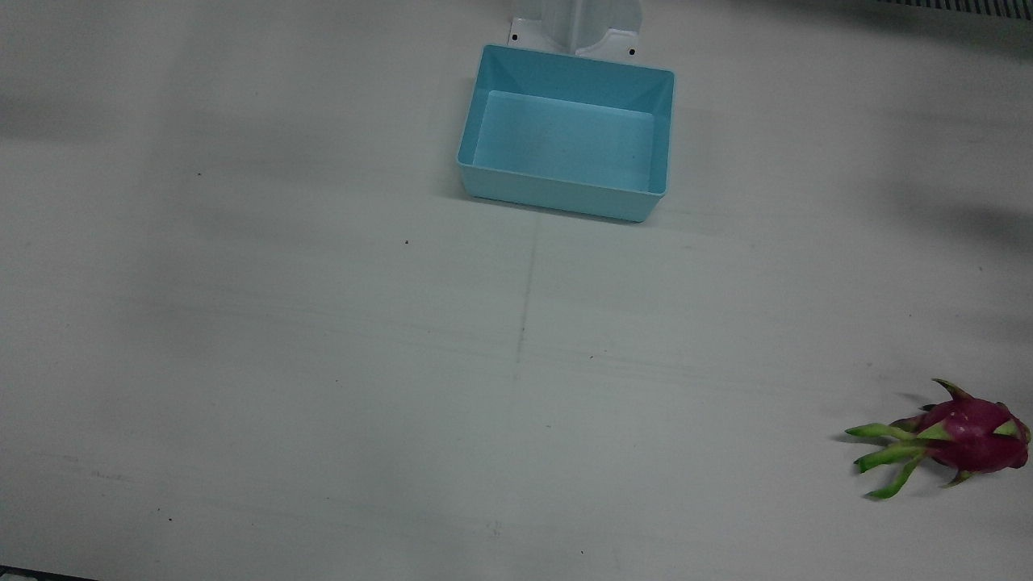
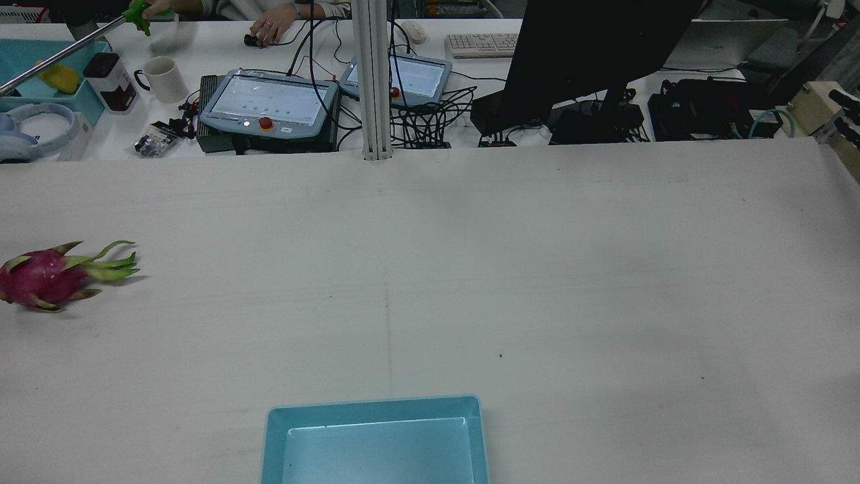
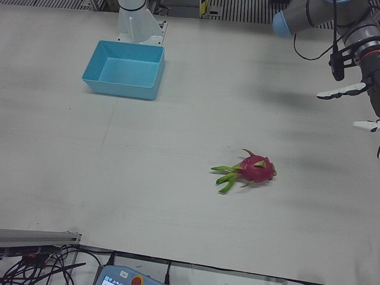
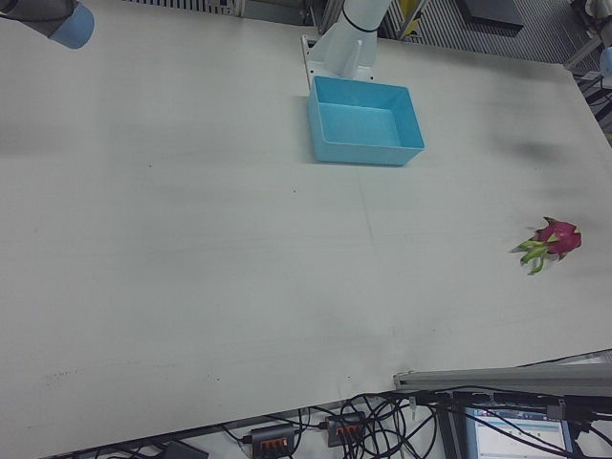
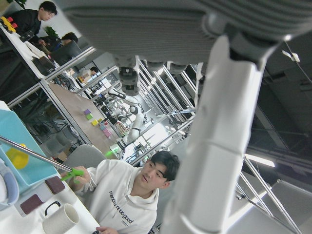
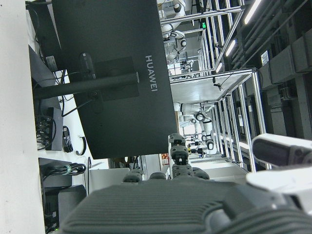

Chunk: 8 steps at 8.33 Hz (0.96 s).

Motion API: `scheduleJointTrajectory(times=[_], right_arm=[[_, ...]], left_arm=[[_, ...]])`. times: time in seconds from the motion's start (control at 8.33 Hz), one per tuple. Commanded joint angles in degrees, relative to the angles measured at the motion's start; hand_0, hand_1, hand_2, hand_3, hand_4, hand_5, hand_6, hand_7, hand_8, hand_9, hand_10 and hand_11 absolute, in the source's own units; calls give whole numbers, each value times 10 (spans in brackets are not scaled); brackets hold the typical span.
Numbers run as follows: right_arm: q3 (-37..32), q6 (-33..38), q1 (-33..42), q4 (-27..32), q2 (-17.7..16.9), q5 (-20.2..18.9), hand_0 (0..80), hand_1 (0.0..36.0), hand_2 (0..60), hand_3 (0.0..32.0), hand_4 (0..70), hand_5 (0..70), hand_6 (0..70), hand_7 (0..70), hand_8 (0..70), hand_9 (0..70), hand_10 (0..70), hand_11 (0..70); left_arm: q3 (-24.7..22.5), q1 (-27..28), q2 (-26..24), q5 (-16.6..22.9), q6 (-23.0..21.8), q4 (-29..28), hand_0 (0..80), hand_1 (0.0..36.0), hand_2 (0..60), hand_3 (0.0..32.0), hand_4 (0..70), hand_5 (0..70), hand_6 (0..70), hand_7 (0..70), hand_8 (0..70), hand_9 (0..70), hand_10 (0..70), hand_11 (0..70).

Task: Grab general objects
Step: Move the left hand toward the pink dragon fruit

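A dragon fruit (image 3: pixel 256 169) lies on its side on the white desk (image 1: pixel 323 363), close to the edge on the robot's left and about midway between the robot's edge and the operators' edge, its green leaf tips pointing toward the desk's centre. The left hand (image 3: pixel 362 95) hangs in the air above that same edge, well apart from the fruit, fingers spread and holding nothing. 1 blue bin (image 1: pixel 565 133) sits at the middle of the robot's edge. The right hand (image 6: pixel 185 204) (seen only by its own camera) shows just its ribbed palm; it is open and holding nothing.
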Motion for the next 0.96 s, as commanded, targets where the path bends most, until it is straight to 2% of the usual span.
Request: scheduleJointTrajectory(times=[0.0,0.12,0.24,0.36,0.48,0.6,0.72,0.84], right_arm=[[-1,-1,0,0,0,0,0,0,0,0,0,0,0,0,0,0,0,0],[0,0,0,0,0,0,0,0,0,0,0,0,0,0,0,0,0,0],[0,-1,0,0,0,0,0,0,0,0,0,0,0,0,0,0,0,0],[0,0,1,0,0,0,0,0,0,0,0,0,0,0,0,0,0,0],[0,0,0,0,0,0,0,0,0,0,0,0,0,0,0,0,0,0],[0,-1,1,0,0,0,0,0,0,0,0,0,0,0,0,0,0,0],[0,0,1,0,0,0,0,0,0,0,0,0,0,0,0,0,0,0],[0,0,0,0,0,0,0,0,0,0,0,0,0,0,0,0,0,0]], left_arm=[[-45,22,-159,54,162,166,800,274,0,82,102,0,0,0,15,0,0,6],[-45,41,-185,46,219,220,800,289,0,96,95,0,0,0,16,0,0,11],[-41,88,-191,23,254,254,800,302,0,94,88,0,0,0,17,0,0,12],[-38,160,-192,-33,255,279,800,310,0,104,75,0,0,0,16,0,0,11],[-37,209,-203,-95,255,325,800,351,0,124,28,0,0,0,14,0,0,7],[-11,258,-255,-162,246,407,800,360,0,128,8,0,0,0,10,0,0,6],[25,303,-292,-203,228,435,800,360,0,164,0,0,0,0,9,0,0,0],[60,342,-294,-242,181,443,800,350,0,180,0,0,0,0,9,0,0,0]])
